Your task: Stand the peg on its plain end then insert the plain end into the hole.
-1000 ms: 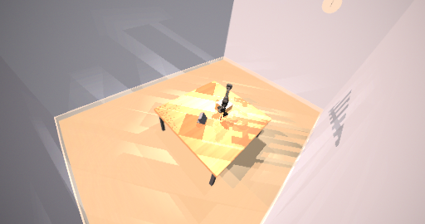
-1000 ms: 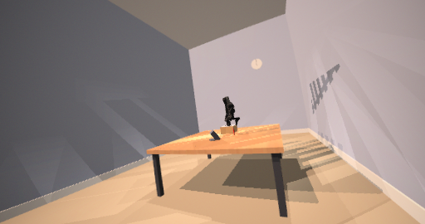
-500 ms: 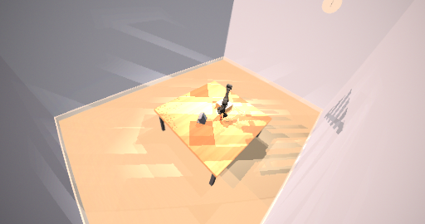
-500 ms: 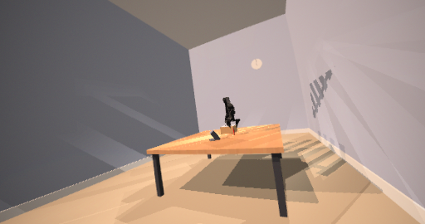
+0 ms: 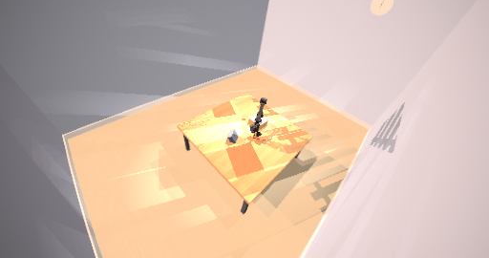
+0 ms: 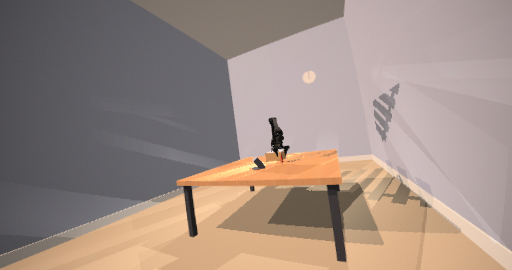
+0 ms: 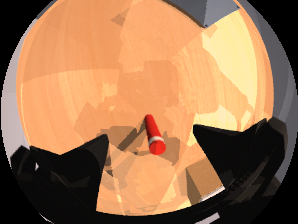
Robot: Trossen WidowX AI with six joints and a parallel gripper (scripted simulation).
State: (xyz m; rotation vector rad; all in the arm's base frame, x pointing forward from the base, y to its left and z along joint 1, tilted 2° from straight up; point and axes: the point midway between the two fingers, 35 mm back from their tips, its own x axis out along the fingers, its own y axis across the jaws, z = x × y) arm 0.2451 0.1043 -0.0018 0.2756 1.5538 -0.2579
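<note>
The red peg (image 7: 152, 131) (image 6: 281, 158) stands upright on the table (image 7: 60, 100) (image 6: 310, 174), its white-banded end on top and toward the wrist camera. My gripper (image 7: 150, 133) (image 6: 282, 152) is open and empty, pointing down over the peg, with one finger on each side and clear space between each finger and the peg. The sloped panel (image 5: 232, 136) (image 6: 259, 163) is dark grey and stands apart from the peg; part of it shows at the top edge of the wrist view. Its hole cannot be made out in any view.
A brown box with a white part (image 7: 202, 181) (image 6: 271, 157) lies close to the right finger in the wrist view, by the arm's base. Patches of sunlight and shadow cross the table top. The table's edges are well away from the peg.
</note>
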